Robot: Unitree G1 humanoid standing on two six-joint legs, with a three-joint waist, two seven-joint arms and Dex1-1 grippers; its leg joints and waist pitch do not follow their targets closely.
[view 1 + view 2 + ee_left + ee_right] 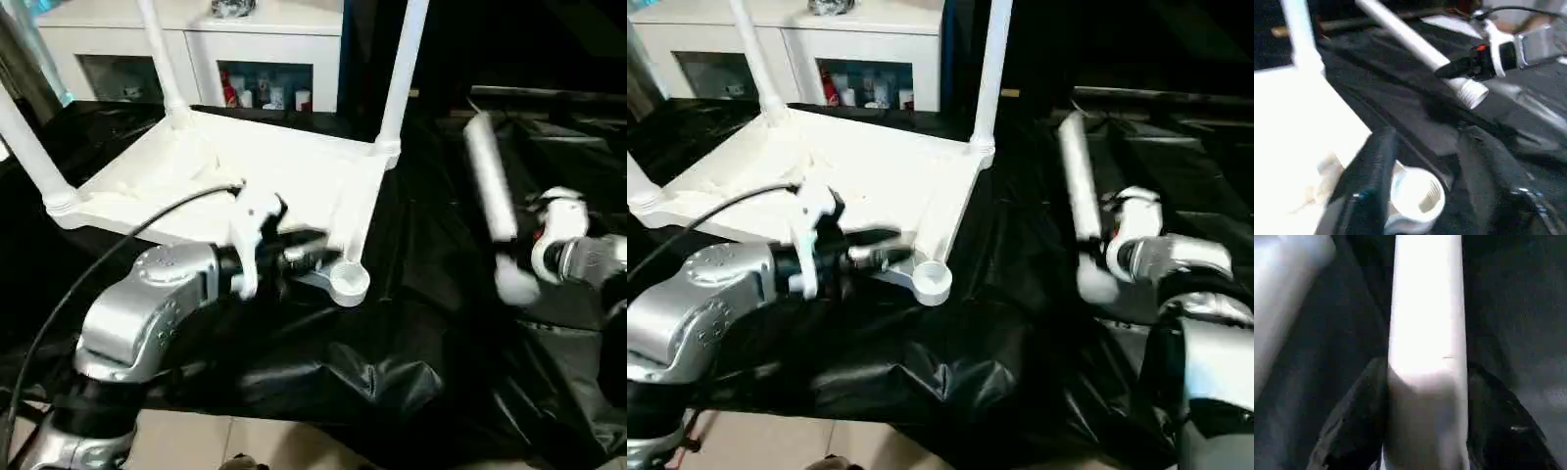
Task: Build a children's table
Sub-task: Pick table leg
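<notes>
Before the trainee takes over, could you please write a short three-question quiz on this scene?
1. How many legs already stand in the upturned table top?
2. True or false: the right gripper holds the fourth leg.
3. The empty corner socket lies beside which gripper: A left, B right?

Key: 1. three; 2. true; 3. A.

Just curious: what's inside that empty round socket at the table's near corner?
The socket looks hollow, with ribbed or threaded walls and no leg in it. Its inside is white and lit. The left gripper is near it.
</notes>
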